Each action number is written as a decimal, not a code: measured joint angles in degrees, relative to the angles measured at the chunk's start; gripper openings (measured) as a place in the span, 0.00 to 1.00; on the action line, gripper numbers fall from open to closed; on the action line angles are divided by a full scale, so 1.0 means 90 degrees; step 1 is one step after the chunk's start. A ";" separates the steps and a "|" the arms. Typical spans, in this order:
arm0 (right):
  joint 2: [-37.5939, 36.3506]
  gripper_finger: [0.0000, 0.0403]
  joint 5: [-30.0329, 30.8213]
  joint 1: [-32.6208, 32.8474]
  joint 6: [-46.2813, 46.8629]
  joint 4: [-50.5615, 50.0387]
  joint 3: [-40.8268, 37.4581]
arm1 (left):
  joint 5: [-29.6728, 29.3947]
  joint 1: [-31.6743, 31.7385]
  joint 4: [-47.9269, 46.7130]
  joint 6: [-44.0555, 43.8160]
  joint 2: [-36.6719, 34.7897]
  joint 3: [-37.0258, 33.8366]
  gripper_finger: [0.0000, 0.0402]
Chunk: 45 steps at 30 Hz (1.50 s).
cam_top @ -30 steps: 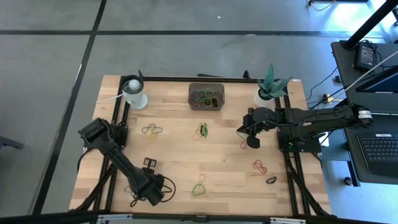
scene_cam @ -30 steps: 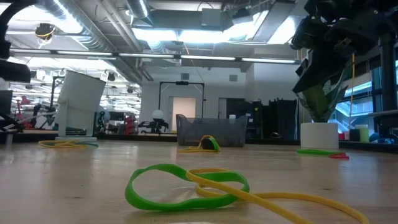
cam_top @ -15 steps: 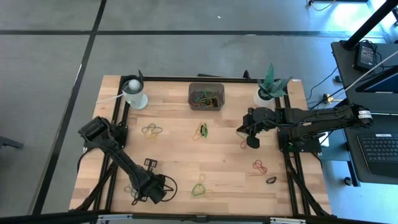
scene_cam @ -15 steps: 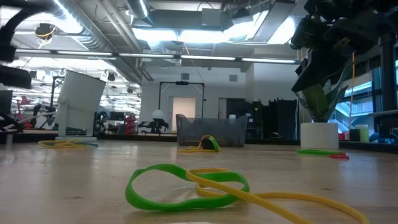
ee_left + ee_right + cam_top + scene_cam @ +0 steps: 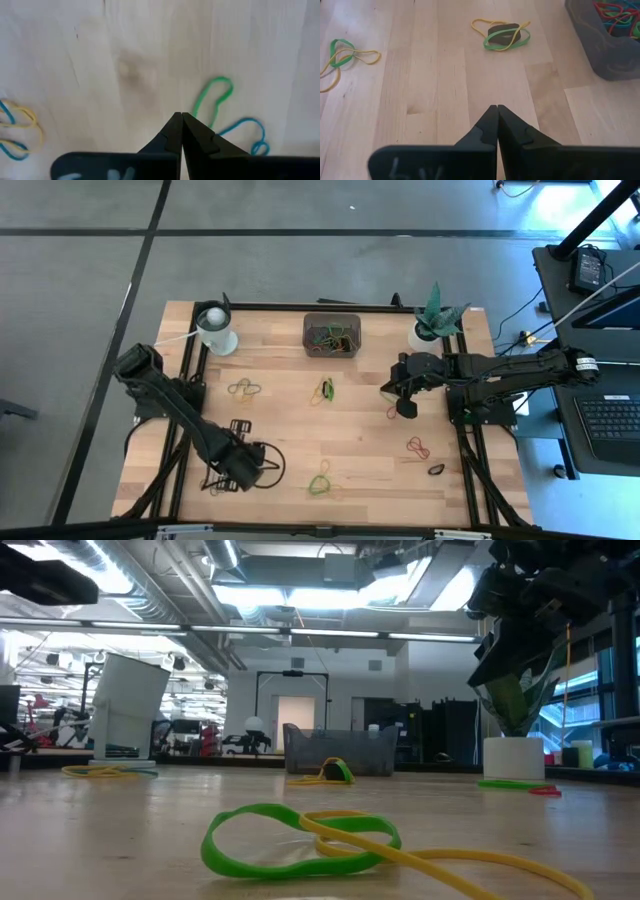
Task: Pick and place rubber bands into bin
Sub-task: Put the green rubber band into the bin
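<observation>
Green rubber band (image 5: 214,98) lies just beyond the closed left claw (image 5: 181,120).

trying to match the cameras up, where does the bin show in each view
High view: bin at the table's far edge, middle.
Low view: bin centre, at the back, behind a green and yellow band.
Left wrist view: not in it.
Right wrist view: bin in the picture's top right corner.
Shared landmark: the green and yellow band just before it.

A white cup (image 5: 217,331), a potted plant (image 5: 434,321), a laptop (image 5: 608,420).
</observation>
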 joint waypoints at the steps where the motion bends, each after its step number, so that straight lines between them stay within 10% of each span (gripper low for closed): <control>1: 0.0000 0.02 0.0000 0.0000 0.0000 0.0001 0.0000 | -0.0057 -0.0007 0.0010 0.0081 0.0008 0.0000 0.01; 23: 0.0000 0.02 0.0000 0.0000 0.0158 0.0012 0.0000 | 0.0220 -0.0242 0.1507 -0.0593 0.0588 -0.0822 0.25; 45: 0.0000 0.02 0.0002 0.0002 0.0321 0.0050 0.0000 | 0.0727 -0.0340 0.2157 -0.0925 0.0420 -0.1560 0.01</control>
